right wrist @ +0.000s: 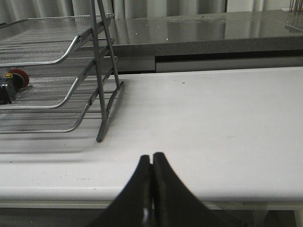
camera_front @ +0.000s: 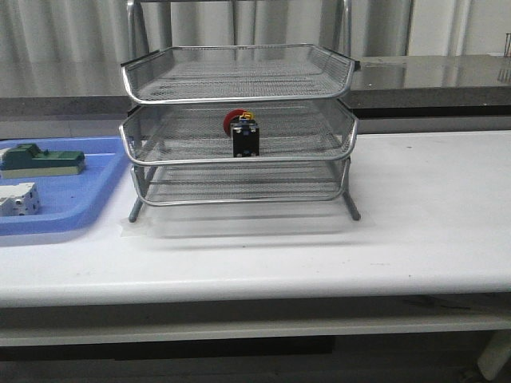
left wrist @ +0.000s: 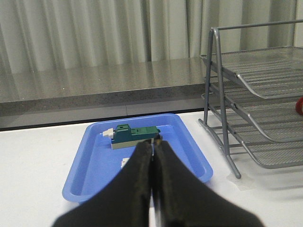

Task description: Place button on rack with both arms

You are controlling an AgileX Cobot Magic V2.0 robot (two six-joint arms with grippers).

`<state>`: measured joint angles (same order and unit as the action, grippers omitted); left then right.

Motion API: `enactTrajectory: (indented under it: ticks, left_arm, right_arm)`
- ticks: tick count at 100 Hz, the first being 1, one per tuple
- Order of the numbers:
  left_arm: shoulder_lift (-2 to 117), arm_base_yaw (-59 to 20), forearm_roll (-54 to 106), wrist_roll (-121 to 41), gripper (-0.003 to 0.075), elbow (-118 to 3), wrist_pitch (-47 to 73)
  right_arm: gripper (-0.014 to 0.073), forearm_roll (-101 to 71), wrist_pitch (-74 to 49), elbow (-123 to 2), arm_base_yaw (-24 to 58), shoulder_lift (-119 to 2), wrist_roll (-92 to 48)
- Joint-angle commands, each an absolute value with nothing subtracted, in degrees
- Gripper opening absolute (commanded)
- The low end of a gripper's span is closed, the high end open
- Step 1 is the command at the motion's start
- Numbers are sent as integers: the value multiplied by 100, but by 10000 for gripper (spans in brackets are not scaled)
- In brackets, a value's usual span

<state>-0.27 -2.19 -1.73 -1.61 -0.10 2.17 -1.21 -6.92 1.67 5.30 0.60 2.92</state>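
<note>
The button (camera_front: 243,132), red cap with a black body, lies on the middle tier of the silver wire rack (camera_front: 335,155) at the table's centre. In the right wrist view the button (right wrist: 13,84) shows on that same tier of the rack (right wrist: 102,85). A sliver of the red cap (left wrist: 299,106) peeks in at the edge of the left wrist view, inside the rack (left wrist: 222,123). My left gripper (left wrist: 152,143) is shut and empty, held back from the blue tray. My right gripper (right wrist: 152,156) is shut and empty near the table's front edge. Neither arm appears in the front view.
A flat blue tray (camera_front: 96,203) sits left of the rack, holding a green block part (camera_front: 44,159) and a white block part (camera_front: 17,199). A grey counter (camera_front: 431,76) runs behind the white table (camera_front: 431,207).
</note>
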Motion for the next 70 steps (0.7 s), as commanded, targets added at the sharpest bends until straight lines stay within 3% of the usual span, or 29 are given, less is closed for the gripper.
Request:
enactTrajectory:
  ticks: [1,70]
  left_arm:
    - [-209,-222,-184,-108,-21,301,-295]
    - [-209,-222,-142,-108,-21,301,-236]
  right_arm:
    - [-57,-64,-214,49,495,172,276]
    - [-57,-64,-214,49,495,172,276]
